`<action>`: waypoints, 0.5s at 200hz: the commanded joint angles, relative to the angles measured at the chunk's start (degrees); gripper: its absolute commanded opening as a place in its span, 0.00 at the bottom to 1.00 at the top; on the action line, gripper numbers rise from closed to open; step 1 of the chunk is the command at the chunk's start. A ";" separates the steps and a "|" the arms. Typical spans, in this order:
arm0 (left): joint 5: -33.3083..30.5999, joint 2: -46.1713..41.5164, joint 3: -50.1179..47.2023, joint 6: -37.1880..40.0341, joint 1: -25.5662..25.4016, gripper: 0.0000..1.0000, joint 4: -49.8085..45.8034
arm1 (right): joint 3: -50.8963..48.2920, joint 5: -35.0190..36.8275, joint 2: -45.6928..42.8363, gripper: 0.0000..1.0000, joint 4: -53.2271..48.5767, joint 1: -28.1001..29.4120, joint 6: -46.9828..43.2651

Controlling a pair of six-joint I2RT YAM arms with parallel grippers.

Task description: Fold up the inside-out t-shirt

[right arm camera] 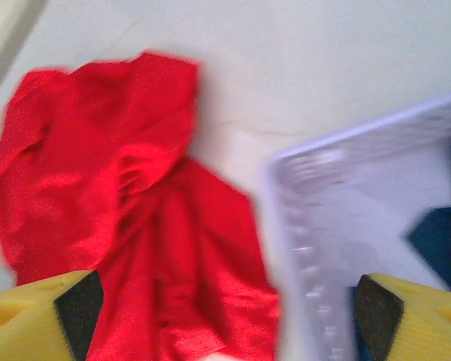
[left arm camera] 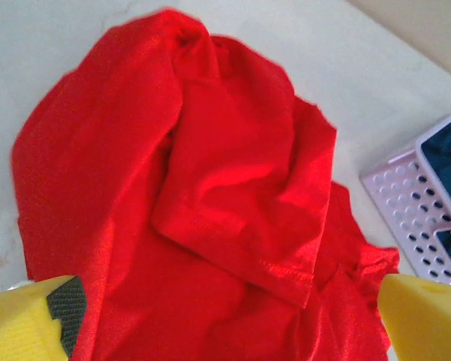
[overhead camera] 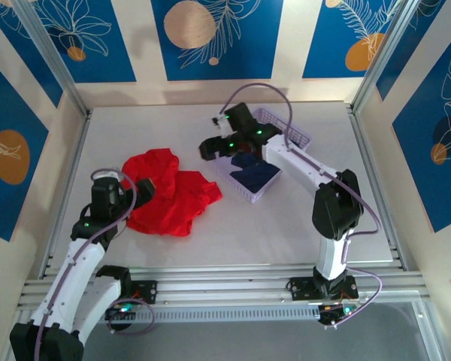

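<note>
Lilac basket (overhead camera: 242, 194) holds navy clothing (overhead camera: 252, 171) (red t-shirt (overhead camera: 169, 197) lies beside).

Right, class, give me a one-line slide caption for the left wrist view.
Open left gripper poised above the crumpled red t-shirt on the pale table, lilac basket of navy clothing at right.

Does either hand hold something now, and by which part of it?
Nothing is held. The left hand is open over the red t-shirt; the right hand is open too, near the basket.
</note>
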 commanded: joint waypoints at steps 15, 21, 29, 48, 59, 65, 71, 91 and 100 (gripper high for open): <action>1.00 -0.54 0.22 -0.11 -0.93 1.00 5.24 | 9.19 7.88 10.48 0.88 -1.64 -1.93 8.82; 0.93 -0.46 0.38 -0.03 -1.00 1.00 5.08 | 13.08 9.24 13.47 0.88 -2.71 -2.26 10.15; 0.84 -0.45 0.49 0.15 -1.06 1.00 4.95 | 17.25 11.49 16.69 0.89 -4.41 -2.44 11.21; 0.71 -0.75 0.18 0.11 -1.21 1.00 4.88 | 27.53 14.34 24.91 0.89 -8.54 -3.18 13.47; 0.70 -0.93 -0.22 0.04 -1.24 1.00 4.86 | 32.57 15.15 29.27 0.90 -10.58 -3.75 14.43; 0.71 -0.97 -0.35 -0.12 -1.30 1.00 4.80 | 34.72 16.21 31.08 0.90 -12.11 -3.89 14.41; 0.80 -1.06 -0.37 -0.10 -1.30 1.00 4.71 | 37.21 17.93 32.98 0.90 -14.18 -4.21 14.22; 1.02 -1.78 -0.42 0.02 -1.30 1.00 4.05 | 37.79 19.89 34.32 0.88 -17.24 -5.86 13.17; 0.81 -2.26 -0.62 0.10 -1.39 1.00 3.96 | 35.85 20.11 33.07 0.85 -17.14 -6.53 12.21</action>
